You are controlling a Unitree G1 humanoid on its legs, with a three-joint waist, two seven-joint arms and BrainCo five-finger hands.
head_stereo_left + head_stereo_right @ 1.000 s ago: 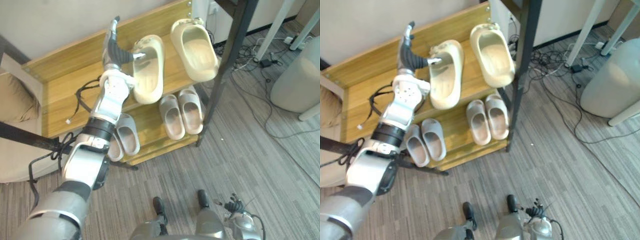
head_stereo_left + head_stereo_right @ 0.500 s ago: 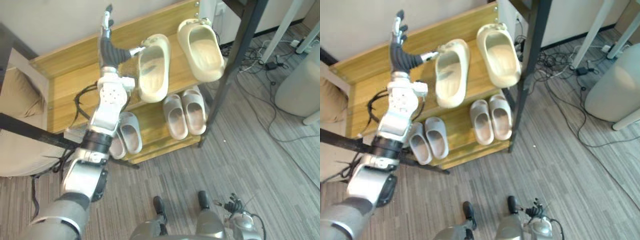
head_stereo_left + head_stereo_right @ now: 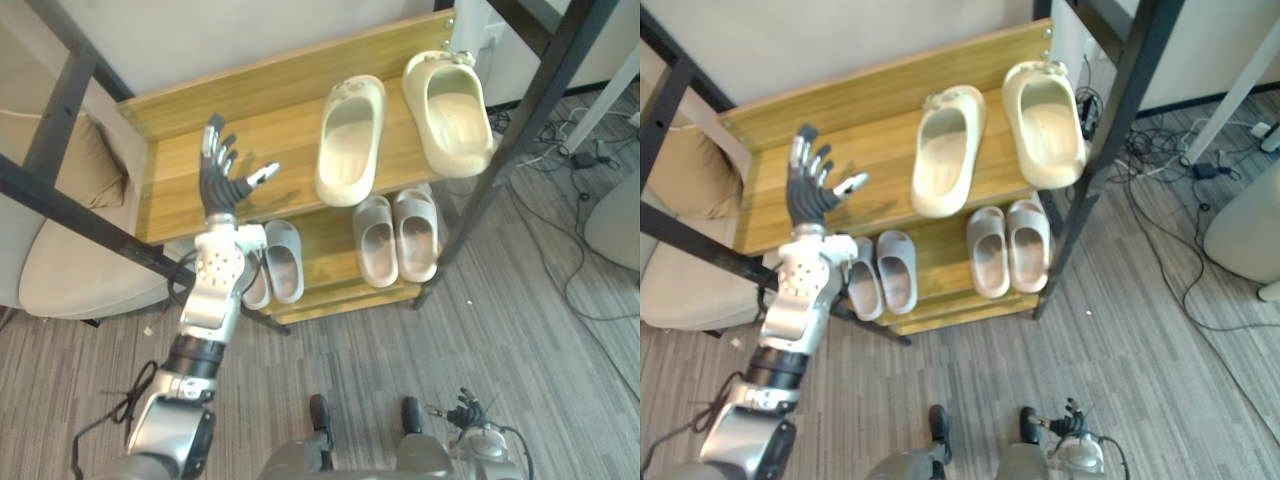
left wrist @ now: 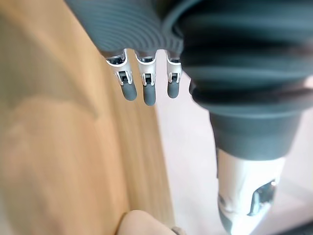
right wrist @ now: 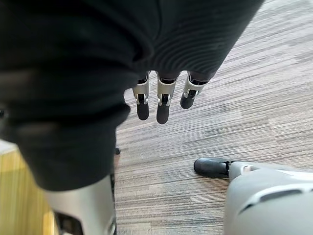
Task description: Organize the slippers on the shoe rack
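Back from the cream foam slipper [image 3: 350, 140] comes our left hand [image 3: 222, 185]: it was touching the toe end and now hovers well apart, left of centre, fingers spread wide and empty. Our view has shifted too. That slipper lies on the top shelf of the yellow wooden shoe rack [image 3: 250, 125], upper middle of the frame, near the second cream foam slipper [image 3: 458, 100], with a gap between them. Two pairs of grey slippers [image 3: 395, 238] sit on the lower shelf. To close the gap, we judge a slow sideways push with straight fingers is best, keeping both toes toward the wall. Our right hand [image 5: 164, 98] hangs over the floor, fingers relaxed, holding nothing.
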